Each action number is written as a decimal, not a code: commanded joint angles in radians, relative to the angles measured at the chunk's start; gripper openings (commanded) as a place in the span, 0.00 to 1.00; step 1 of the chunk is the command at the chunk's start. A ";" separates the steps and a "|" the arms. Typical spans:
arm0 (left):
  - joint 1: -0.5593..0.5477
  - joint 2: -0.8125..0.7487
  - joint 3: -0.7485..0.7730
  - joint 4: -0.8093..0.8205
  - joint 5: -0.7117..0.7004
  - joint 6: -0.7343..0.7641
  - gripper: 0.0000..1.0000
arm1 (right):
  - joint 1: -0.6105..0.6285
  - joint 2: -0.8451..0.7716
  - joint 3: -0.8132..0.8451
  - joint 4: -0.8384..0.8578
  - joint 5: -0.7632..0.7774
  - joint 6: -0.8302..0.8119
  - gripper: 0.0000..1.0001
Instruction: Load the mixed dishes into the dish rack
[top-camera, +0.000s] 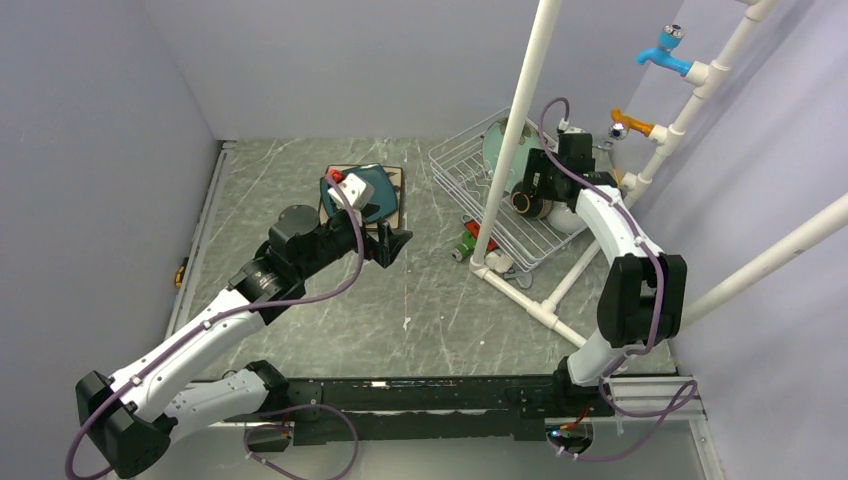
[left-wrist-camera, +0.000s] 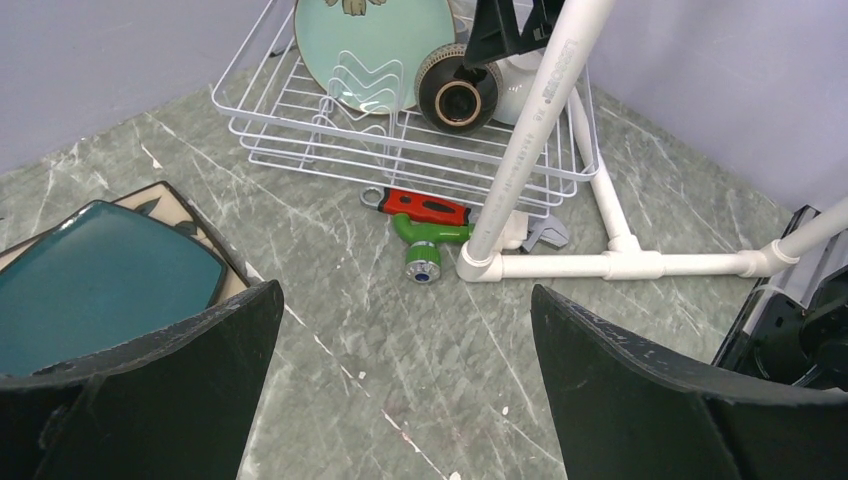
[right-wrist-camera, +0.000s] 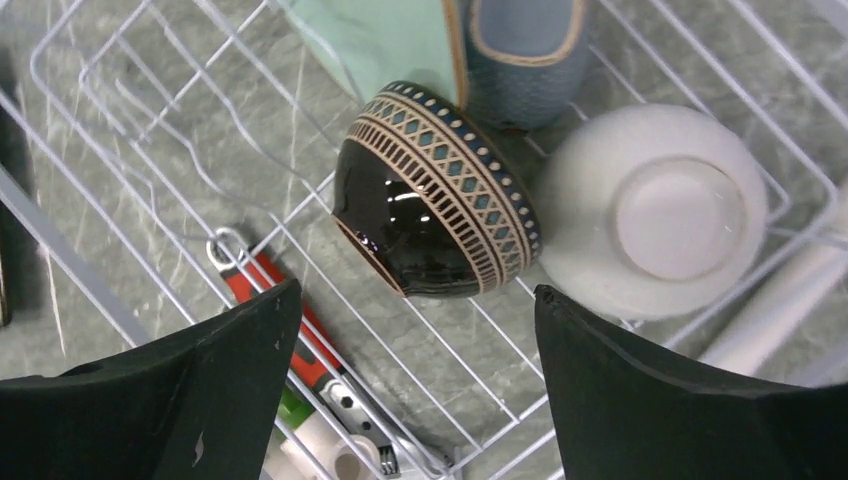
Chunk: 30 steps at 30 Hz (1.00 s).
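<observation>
The left pincer (left-wrist-camera: 403, 300) is open and empty above the grey surface (left-wrist-camera: 330, 350) by the teal square plate (left-wrist-camera: 90, 280), and farther off the right pincer (right-wrist-camera: 415, 300) is open over the brown glazed bowl (right-wrist-camera: 440, 200) in the white wire rack (left-wrist-camera: 330, 160).

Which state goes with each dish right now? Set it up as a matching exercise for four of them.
Dishes:
1. mint-green round plate
2. brown glazed bowl
3. white bowl
4. teal square plate

States:
A. upside down in the dish rack
B. lying flat outside the dish rack
C. standing on edge in the dish rack
D. on its side in the dish rack

Pairs: 1-C, 2-D, 3-A, 4-B
</observation>
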<state>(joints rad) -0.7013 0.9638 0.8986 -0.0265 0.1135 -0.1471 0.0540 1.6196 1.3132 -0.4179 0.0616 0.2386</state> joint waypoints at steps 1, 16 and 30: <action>0.005 0.009 0.036 0.028 0.022 -0.003 0.99 | -0.047 0.058 0.038 0.052 -0.250 -0.139 0.89; 0.012 0.015 0.034 0.034 0.043 -0.014 0.99 | -0.154 0.092 -0.031 0.205 -0.479 -0.318 0.95; 0.017 0.041 0.036 0.036 0.052 -0.022 0.99 | -0.128 0.076 -0.185 0.406 -0.406 -0.445 0.97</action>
<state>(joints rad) -0.6891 0.9997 0.8989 -0.0261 0.1429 -0.1539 -0.0830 1.7367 1.1667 -0.1360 -0.3607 -0.1341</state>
